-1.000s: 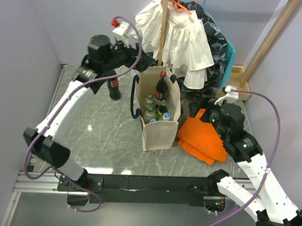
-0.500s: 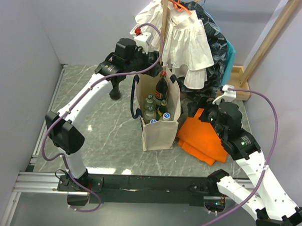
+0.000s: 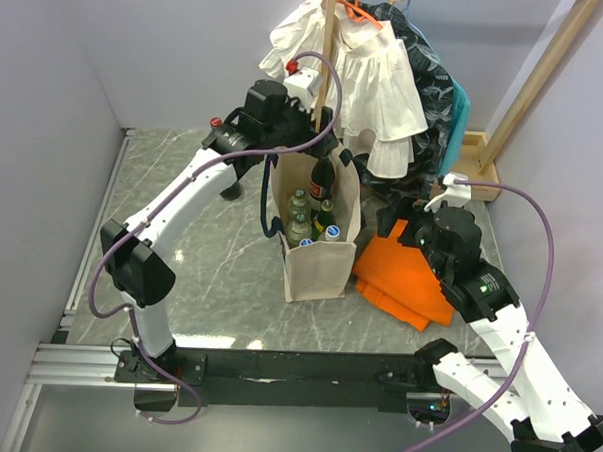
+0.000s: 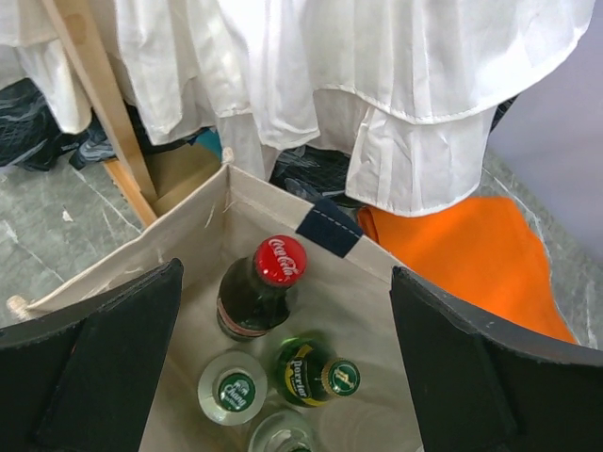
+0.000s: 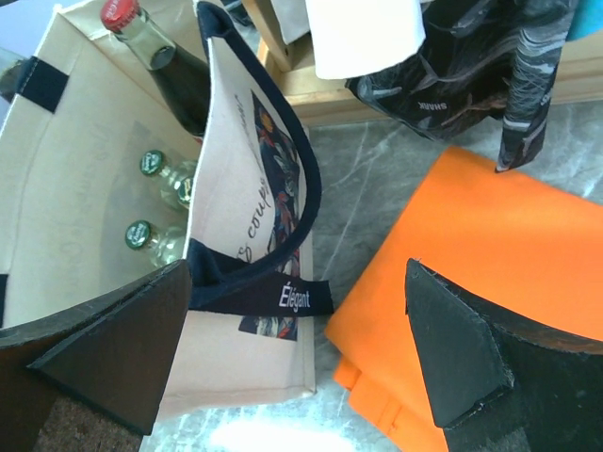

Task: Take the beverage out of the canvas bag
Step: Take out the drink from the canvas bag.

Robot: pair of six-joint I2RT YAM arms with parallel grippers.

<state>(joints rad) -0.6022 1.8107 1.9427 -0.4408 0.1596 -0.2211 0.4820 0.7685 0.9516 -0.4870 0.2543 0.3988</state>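
Cream-beige canvas tote bag [image 3: 318, 257] with dark navy strap handles stands upright mid-table. The red-capped dark cola bottle [image 4: 280, 262] sits inside it at the 12 o'clock end, with green-glass bottles [image 4: 316, 372] packed at its 6 o'clock. Left gripper [image 4: 285, 282] hangs over the bag's mouth, fingers spread wide, holding nothing. Right gripper [image 5: 294, 282], jaws likewise apart, hovers at the bag's 3 o'clock over the flat folded orange cloth [image 3: 409, 276].

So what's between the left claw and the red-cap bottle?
Nothing but air: the left wrist view shows the open left gripper above the red-capped bottle.
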